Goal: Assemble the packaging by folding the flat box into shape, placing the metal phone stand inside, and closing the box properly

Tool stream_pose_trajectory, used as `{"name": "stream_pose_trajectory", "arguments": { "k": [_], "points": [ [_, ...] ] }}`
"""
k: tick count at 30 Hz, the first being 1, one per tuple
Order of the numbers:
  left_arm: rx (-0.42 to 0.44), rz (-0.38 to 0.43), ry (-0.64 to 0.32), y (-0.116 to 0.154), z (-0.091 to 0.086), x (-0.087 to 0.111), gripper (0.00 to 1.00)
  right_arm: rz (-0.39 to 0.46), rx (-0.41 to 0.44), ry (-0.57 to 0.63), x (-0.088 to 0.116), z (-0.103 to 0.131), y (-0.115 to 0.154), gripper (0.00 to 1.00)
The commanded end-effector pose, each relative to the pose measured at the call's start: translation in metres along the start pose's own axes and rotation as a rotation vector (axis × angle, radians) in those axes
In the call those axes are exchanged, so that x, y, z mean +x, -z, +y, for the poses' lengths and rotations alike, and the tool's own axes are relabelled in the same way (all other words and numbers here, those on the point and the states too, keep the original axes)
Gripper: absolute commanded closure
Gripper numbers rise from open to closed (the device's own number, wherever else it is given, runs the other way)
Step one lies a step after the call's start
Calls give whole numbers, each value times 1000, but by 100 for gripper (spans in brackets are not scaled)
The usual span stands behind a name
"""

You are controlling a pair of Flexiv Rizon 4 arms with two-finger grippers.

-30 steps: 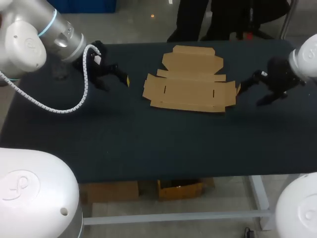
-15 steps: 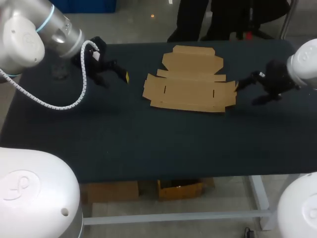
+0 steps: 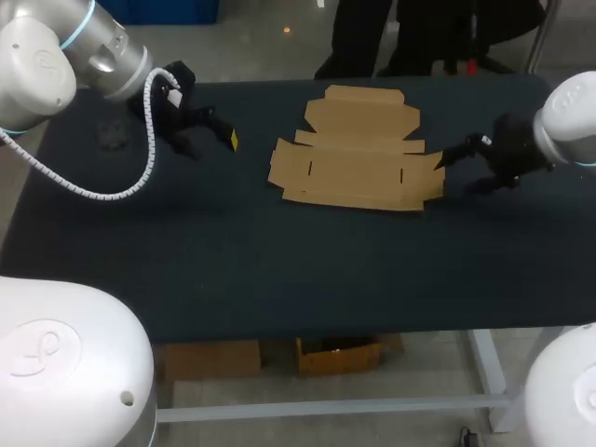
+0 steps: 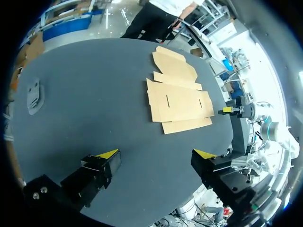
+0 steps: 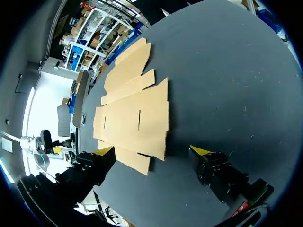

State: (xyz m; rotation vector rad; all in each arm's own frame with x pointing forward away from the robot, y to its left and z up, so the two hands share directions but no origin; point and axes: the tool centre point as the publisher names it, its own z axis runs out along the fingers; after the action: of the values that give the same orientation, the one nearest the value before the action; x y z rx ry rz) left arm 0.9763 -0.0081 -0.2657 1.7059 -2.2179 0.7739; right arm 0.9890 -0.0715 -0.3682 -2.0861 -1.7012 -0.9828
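1. Flat box (image 3: 358, 163) is still totally flat. It's a brown cardboard blank lying spread out on the dark table (image 3: 279, 270), towards the far side, roughly mid-table. No panel is folded up and no flap is tucked.
2. So progress is basically zero, I'd say. Folding, putting the stand in and closing the lid are all still to do.
3. I can't positively spot the phone stand. The left wrist view shows a small grey object (image 4: 34, 94) sitting on the table well away from the box, off to the side of the left gripper. It might be the stand, but it's too small to call.
4. Right gripper (image 3: 466, 168) comes in from the right and sits low, right at the box's right-hand end. Its fingers are spread wide and hold nothing. In its own wrist view the near edge of the cardboard lies just ahead of the gap between the tips, so it looks lined up to work that end flap. I can't tell if a finger touches the flap.
5. Left gripper (image 3: 209, 140) is over bare table at the far left, well apart from the box. Its fingers are wide apart and empty too.
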Motion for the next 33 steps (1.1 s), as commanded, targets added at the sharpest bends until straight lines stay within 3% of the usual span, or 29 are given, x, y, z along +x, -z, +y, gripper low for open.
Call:
{"name": "stream_pose_trajectory", "arguments": {
  "k": [1,16,20,25,28,33],
  "points": [
    [-2,-1,-3,4,2,1,0,59,12,16,-4,10,-9,0],
    [-7,7,-12,11,6,2,0,148,35,50,0,30,-34,0],
    [-11,8,-14,12,6,3,0,162,39,62,4,34,-40,17],
    [-14,8,-13,12,6,3,0,170,43,68,7,36,-44,26],
    [-14,8,-11,12,7,2,0,174,46,65,7,36,-47,23],
    [-16,8,-10,11,7,2,0,179,55,54,5,34,-52,26]
  ]
}}
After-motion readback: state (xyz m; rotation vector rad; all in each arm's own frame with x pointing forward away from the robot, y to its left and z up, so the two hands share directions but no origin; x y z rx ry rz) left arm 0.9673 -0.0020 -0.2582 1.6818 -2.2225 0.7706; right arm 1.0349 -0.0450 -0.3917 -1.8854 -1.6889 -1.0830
